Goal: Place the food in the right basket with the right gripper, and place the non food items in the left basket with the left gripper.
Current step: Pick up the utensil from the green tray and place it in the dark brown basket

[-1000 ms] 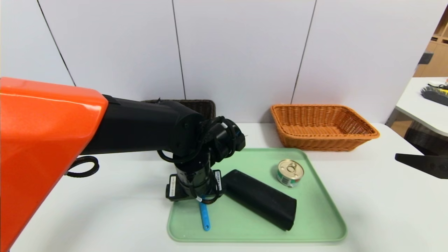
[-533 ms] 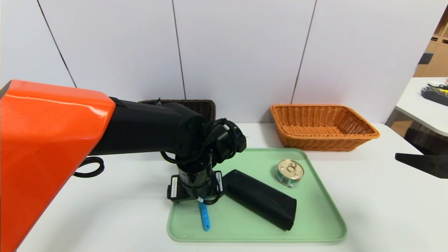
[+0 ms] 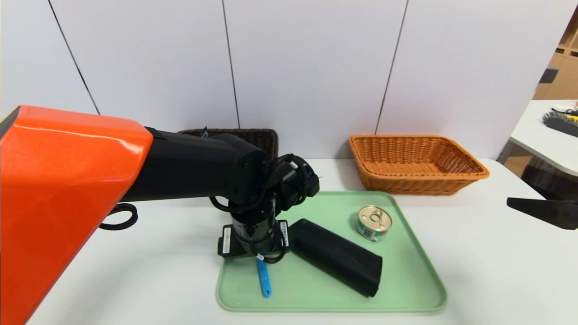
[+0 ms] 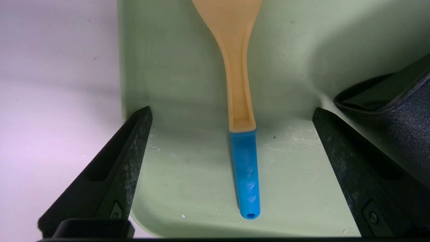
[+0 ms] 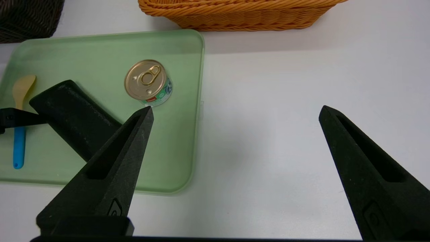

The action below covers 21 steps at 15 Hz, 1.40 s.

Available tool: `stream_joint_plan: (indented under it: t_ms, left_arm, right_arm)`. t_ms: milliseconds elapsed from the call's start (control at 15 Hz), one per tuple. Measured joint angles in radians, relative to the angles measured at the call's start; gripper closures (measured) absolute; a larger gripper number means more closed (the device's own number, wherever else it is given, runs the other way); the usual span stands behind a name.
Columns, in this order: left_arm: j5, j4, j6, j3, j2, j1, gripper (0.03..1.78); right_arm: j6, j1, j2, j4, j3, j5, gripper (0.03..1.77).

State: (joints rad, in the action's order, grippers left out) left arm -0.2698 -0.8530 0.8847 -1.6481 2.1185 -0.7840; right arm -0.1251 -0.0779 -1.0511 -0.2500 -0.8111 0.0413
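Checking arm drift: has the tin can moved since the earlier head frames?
No. The tin can sits at the same spot inside the green tray's right edge.

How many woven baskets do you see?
2: the dark brown basket, behind the left arm, and the orange basket, beyond the tray's right end.

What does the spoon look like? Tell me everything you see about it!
The spoon has two parts: a yellow-orange one, wide at one end and narrowing into a neck, and a bright blue handle with little dents and a hole at its tip. It looks like smooth plastic. It lies flat on the green tray, beside the black case. The left hand is open, with its fingers on either side of the spoon, not touching it.
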Motion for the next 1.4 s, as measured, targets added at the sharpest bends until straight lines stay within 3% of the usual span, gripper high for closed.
stream_joint_plan:
  t_ms: [933, 1133, 1400]
  left_arm:
    - [0.003, -0.001, 0.011, 0.0, 0.004, 0.0, 0.12]
    - [0.004, 0.004, 0.014, 0.0, 0.006, 0.0, 0.57]
    - [0.006, 0.007, 0.015, 0.0, 0.007, 0.0, 0.98]
  right_arm:
    - [0.0, 0.007, -0.003, 0.0, -0.001, 0.004, 0.1]
    - [0.0, 0.009, -0.004, 0.0, -0.003, 0.004, 0.1]
    - [0.0, 0.009, -0.006, 0.0, -0.005, 0.004, 0.1]
